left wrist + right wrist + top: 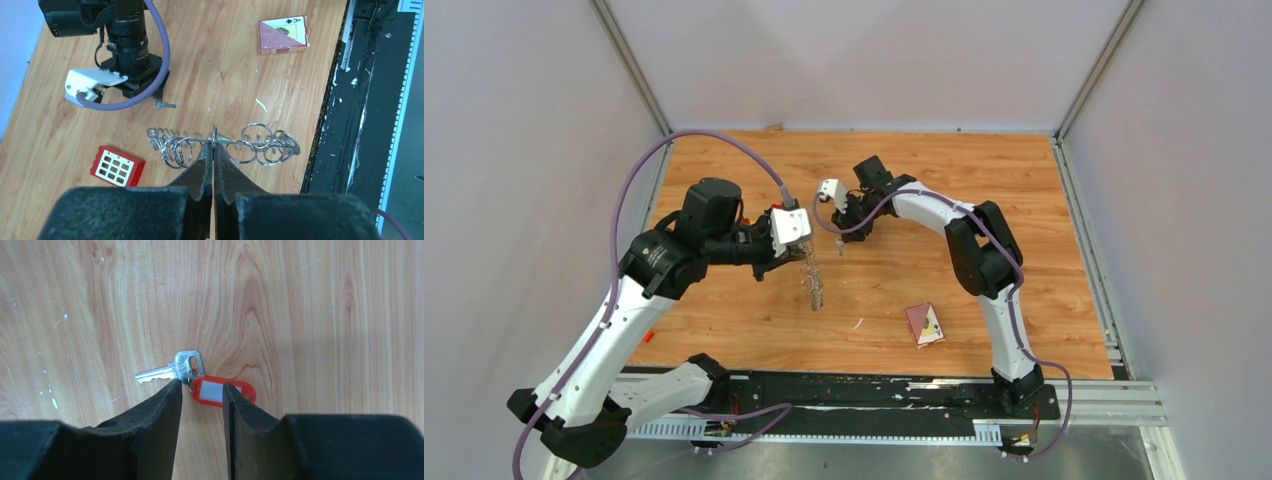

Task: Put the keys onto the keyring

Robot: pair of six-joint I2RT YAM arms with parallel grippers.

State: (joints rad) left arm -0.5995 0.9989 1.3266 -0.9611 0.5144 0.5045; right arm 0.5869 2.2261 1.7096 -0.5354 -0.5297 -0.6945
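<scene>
The keyring (176,149), a silvery bundle of wire loops, is pinched between the closed fingers of the left gripper (214,145) (loops spread out to both sides of the tips). One key (170,371) with a red tag (222,391) lies flat on the wooden table (984,170). The right gripper (201,386) is poised over it, fingers apart, one on each side of the tag's key end.

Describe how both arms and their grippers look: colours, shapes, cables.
Both the left arm and right arm have smooth white shells between chunky black joint housings. A lilac cable runs along each one. Each wrist carries a white plastic bracket. The left gripper and right gripper have matte black fingers tapering to narrow tips.
</scene>
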